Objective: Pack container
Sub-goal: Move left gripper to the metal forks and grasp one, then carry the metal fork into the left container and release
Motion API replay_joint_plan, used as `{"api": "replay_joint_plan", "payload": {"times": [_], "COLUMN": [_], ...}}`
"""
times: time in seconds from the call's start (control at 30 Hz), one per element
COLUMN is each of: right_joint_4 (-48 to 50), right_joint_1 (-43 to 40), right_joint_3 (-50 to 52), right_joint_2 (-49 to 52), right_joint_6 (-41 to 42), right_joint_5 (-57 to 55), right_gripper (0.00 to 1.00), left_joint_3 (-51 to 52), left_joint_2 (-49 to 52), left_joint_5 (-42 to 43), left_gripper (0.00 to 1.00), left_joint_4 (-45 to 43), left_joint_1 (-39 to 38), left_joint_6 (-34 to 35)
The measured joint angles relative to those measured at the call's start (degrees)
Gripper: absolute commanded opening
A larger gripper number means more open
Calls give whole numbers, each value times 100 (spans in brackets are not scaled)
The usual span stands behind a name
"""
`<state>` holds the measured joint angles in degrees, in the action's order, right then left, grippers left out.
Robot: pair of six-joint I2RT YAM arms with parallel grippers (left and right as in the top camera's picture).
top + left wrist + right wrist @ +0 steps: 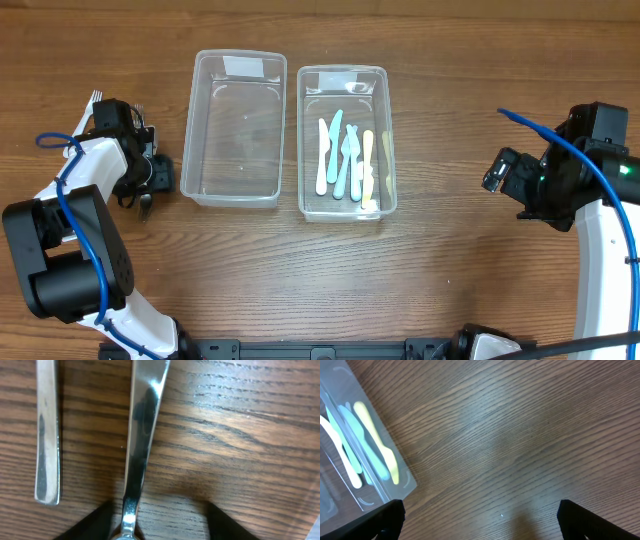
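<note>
Two clear plastic containers sit side by side at the table's centre. The left container (pixel 236 128) holds nothing I can see. The right container (pixel 342 140) holds several pastel plastic utensils (pixel 345 155), also seen in the right wrist view (pixel 367 445). My left gripper (pixel 150 190) is open, low over the table, straddling a metal utensil handle (pixel 142 435); a second metal handle (pixel 47 435) lies beside it. A fork's tines (pixel 97 99) show by the left arm. My right gripper (pixel 497 172) is open and empty over bare wood right of the containers.
The wooden table (pixel 440 270) stretches around both containers. Blue cables run along both arms. The right container's corner (pixel 395 485) lies well to the left of my right gripper and far below it.
</note>
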<state>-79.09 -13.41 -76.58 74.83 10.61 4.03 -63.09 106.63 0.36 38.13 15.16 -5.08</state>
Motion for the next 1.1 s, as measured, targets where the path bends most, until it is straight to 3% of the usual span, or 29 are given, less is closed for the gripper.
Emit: {"api": "replay_joint_plan", "payload": {"times": [0.13, 0.3, 0.57, 0.8, 0.97, 1.1], "right_joint_4": [-2, -2, 0, 2, -2, -2], "right_joint_1": [0, 2, 0, 0, 0, 0], "right_joint_3": [0, 0, 0, 0, 0, 0], "right_joint_2": [0, 2, 2, 0, 0, 0], "right_joint_6": [4, 7, 2, 2, 2, 4], "right_joint_5": [2, 0, 0, 0, 2, 0], "right_gripper": [100, 100, 100, 100, 100, 100], "left_joint_3": [0, 0, -48, -981, -2275, -2765], "left_joint_2": [0, 0, 2, -90, -1123, -1840], "left_joint_5": [-11, -9, 22, 157, 52, -37], "left_gripper": [19, 4, 4, 4, 4, 4], "left_joint_4": [-2, -2, 133, 1681, 2660, 2769], "left_joint_1": [0, 0, 0, -20, -444, -1204], "left_joint_6": [0, 17, 70, 225, 382, 632]}}
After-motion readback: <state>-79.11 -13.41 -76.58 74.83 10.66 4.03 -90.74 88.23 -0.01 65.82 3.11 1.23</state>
